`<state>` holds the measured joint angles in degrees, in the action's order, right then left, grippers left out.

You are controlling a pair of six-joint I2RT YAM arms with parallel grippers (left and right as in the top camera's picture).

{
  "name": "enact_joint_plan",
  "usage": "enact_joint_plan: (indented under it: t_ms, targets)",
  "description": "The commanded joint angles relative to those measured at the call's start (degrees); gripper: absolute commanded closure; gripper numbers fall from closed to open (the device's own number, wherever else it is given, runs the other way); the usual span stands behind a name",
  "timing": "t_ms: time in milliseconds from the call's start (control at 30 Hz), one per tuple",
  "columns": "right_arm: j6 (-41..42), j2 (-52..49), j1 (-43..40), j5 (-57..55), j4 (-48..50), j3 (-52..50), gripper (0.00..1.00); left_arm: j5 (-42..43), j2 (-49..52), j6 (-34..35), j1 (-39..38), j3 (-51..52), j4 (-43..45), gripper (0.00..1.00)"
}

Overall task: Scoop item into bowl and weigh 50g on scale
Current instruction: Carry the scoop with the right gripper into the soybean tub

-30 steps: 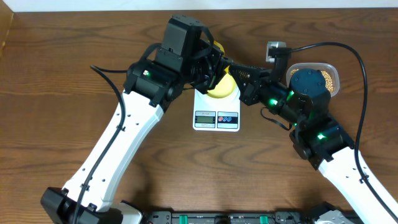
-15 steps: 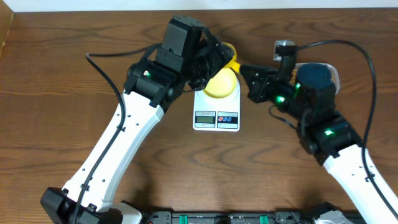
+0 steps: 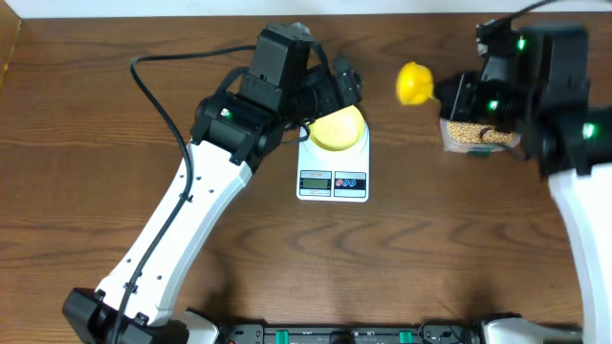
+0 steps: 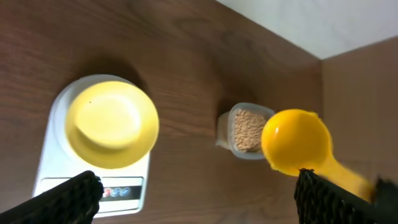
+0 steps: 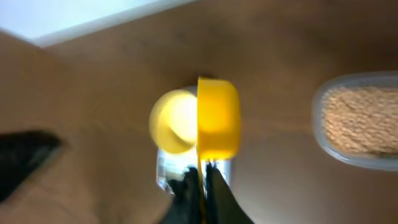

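- The left gripper (image 4: pixel 198 183) hung above the table (image 3: pixel 430 248) with its two dark fingers spread wide apart, gripping nothing.
- The bowl (image 3: pixel 338 129) stood upright on the back part of the scale (image 3: pixel 332 182). It was small, round and pale yellow. Its inner face appeared smooth and plain in the left wrist view.
- The scale was a white rectangle lying flat on the dark wood. A small grey display and a panel with three round buttons sat along its near edge. The digits and any lettering were too small to read. No brand mark could be made out.
- The scoop (image 3: pixel 414 84) was bright yellow with a round cup. It was in the air between the scale and the tub (image 4: pixel 224 132), clear of both. The right wrist view showed the cup edge-on; what it held could not be told.
- The beans (image 4: pixel 247 129) were small, round and tan-beige. They lay heaped in the clear plastic tub, which stood on the table to the right of the scale, well apart from the bowl.
- The right gripper (image 5: pixel 200 183) had its fingers pressed together on the thin handle of the scoop.
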<state>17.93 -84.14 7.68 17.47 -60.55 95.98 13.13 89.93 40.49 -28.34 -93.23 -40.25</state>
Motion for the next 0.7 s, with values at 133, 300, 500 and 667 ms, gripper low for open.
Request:
enact_joint_plan:
  t_ms: [133,300,500,667]
  targets:
    - [-11.6,-16.1,-6.5,-12.7,-15.8,17.1,0.99,-4.7,0.0,-5.2,0.0,0.3,-3.9,0.0]
    - [-16.9,-25.1,-9.4,-13.0,-20.4,25.8,0.99,-5.5,0.0,-7.4,0.0,0.3,-5.9,0.0]
    - [-21.9,-31.6,-10.9,-13.0,-18.3,26.3,0.99,-5.5,0.0,-10.3,0.0,0.3,-6.2,0.0]
    - [-24.5,-35.6,-10.9,-13.0,-18.3,26.3,0.99,-5.5,0.0,-14.0,0.0,0.3,-7.0,0.0]
